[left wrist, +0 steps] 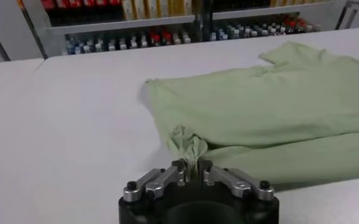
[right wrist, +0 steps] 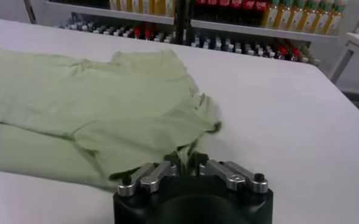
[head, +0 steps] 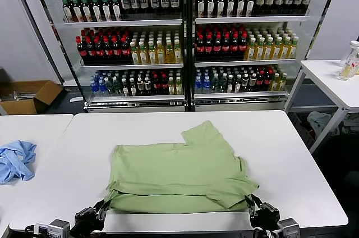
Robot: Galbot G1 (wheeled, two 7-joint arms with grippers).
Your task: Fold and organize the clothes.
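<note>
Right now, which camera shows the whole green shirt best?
The head view: the green shirt lies fully in frame, folded on the white table. Each wrist view shows only the end nearest its own pincer, the rest cut off.

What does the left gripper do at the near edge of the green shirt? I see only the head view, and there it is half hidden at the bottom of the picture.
Observer: In the left wrist view, the left gripper pinches a bunched corner of the shirt between its nearly closed fingers.
Operator: And the right gripper?
Observer: The right wrist view shows the right gripper directly at the shirt's other near corner, where the folded top layer ends and its edge curls up. I cannot tell whether it grips the cloth.
</note>
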